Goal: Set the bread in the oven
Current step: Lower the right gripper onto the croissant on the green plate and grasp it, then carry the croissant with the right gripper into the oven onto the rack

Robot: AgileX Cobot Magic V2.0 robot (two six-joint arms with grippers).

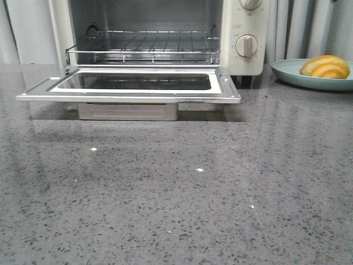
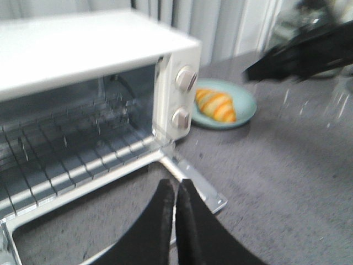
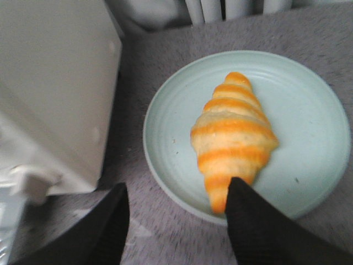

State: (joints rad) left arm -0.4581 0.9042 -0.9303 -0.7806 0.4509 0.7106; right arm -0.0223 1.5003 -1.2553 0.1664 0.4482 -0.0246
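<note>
Right wrist view: the right gripper (image 3: 176,221) is spread open over the bread (image 3: 234,138), which lies on the teal plate (image 3: 165,138) beside the oven (image 1: 242,33), whose door (image 1: 129,91) is dropped; the left gripper (image 2: 176,212) is pinched shut; the fingers should be centred across the roll's thick middle before closing gently

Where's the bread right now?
The bread lies on a teal plate at the table's far right in the front view, just right of the open oven.
</note>
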